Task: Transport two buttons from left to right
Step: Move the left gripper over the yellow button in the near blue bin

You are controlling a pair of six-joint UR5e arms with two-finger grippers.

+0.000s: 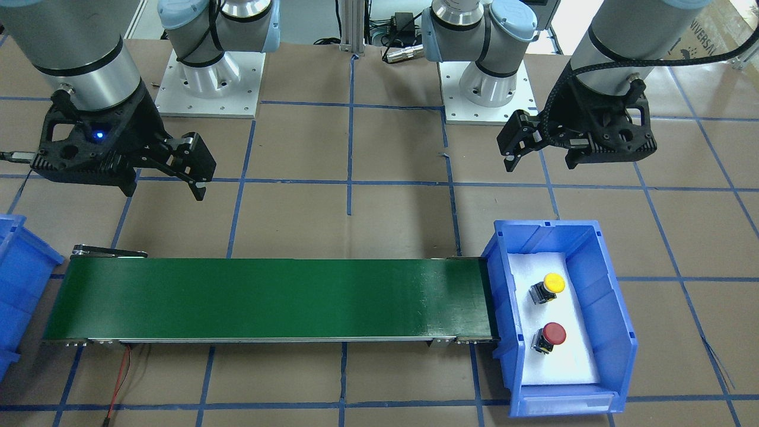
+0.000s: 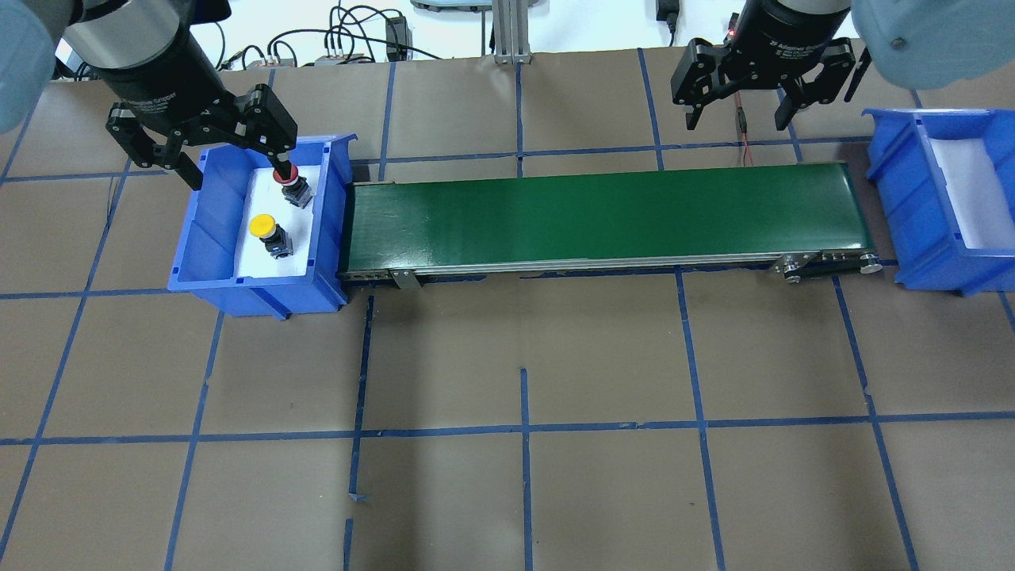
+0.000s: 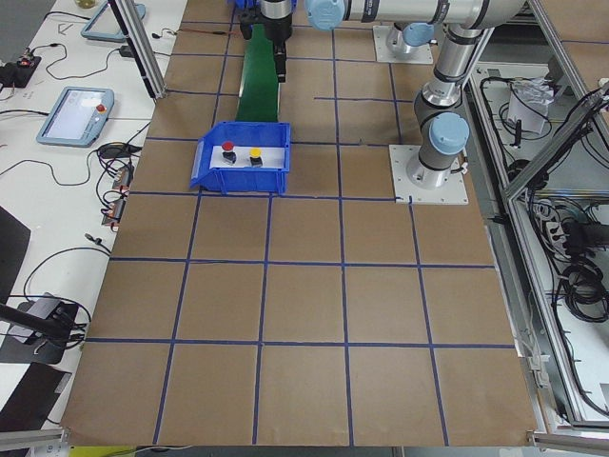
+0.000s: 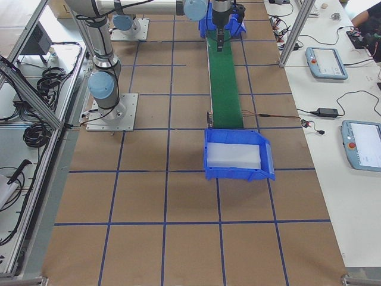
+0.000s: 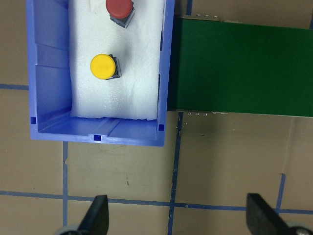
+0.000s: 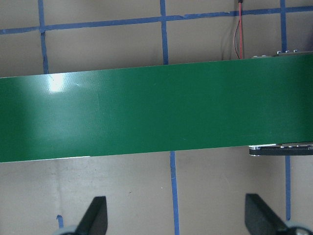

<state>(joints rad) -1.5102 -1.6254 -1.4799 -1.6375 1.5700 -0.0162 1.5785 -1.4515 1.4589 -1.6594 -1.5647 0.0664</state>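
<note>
The yellow button and the red button sit side by side, apart from each other, on the white foam liner of the blue bin at the robot's left end of the desk. Both lie below the left tool, which touches neither.

In the left wrist view the yellow button and the red button show their round caps well ahead of the left tool. The yellow one is nearer the fingertips, and the red one is at the picture's upper edge. The left tool hangs raised with its jaws spread wide and nothing between them. In the overhead view one of its fingers overlaps the red button, though the front view shows the tool well above the bin.

A green conveyor belt starts just beside this bin's wall and runs across the desk toward the right tool. That tool hovers above the belt's far stretch, jaws likewise wide apart and gripping nothing. Its wrist view shows bare green belt ahead of the right tool.

Past the right tool, just beyond the belt's end, stands a second blue bin with a white liner. Blue tape lines cross the brown desk, and thin red and black wires trail off near the belt's end on the right tool's side.
</note>
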